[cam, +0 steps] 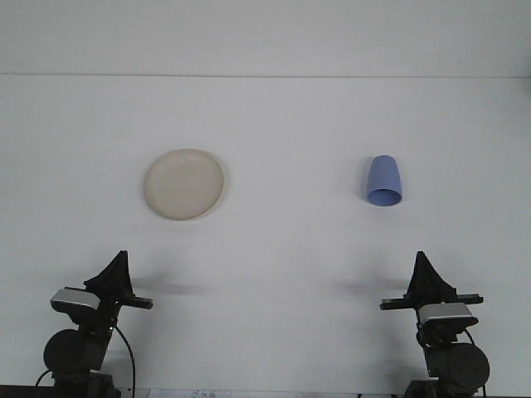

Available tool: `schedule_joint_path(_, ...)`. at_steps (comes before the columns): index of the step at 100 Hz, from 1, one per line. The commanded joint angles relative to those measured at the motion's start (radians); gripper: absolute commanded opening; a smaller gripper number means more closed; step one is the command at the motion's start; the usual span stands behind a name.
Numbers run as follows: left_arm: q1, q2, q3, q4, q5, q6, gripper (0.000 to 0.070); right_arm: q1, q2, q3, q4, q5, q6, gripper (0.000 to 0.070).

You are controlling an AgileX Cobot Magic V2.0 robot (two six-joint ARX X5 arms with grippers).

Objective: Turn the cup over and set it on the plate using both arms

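A light blue cup [385, 182] lies on its side on the white table at the right, narrow end to the back and wide mouth to the front. A round cream plate [184, 184] lies flat at the left with nothing on it. My left gripper [121, 256] rests low at the front left, well short of the plate. Its black fingers meet in a point and hold nothing. At the front right, my right gripper [421, 258] sits equally far from the cup, shut and holding nothing.
The white table [282, 249] runs back to a far edge near the top of the view, with a white wall behind it. Cup and plate lie about level with each other, far apart.
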State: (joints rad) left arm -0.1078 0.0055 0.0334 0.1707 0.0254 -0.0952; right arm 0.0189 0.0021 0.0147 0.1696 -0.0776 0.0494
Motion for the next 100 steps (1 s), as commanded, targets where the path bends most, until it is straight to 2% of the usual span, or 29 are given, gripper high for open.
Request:
schedule_joint_path(1,-0.002,-0.002,-0.018,0.01,0.002,-0.003,0.0012,0.002,-0.001,-0.002,0.01,0.0,0.006,0.0)
schedule_joint_path(76,-0.002,-0.002,-0.018,0.01,0.002,-0.003,0.0012,0.002,-0.001,-0.002,0.049,-0.001,0.009,0.0)
schedule_joint_path(100,-0.002,-0.002,-0.018,0.01,0.002,-0.003,0.0012,0.001,-0.001,0.011,0.067,0.0,0.087,0.0)
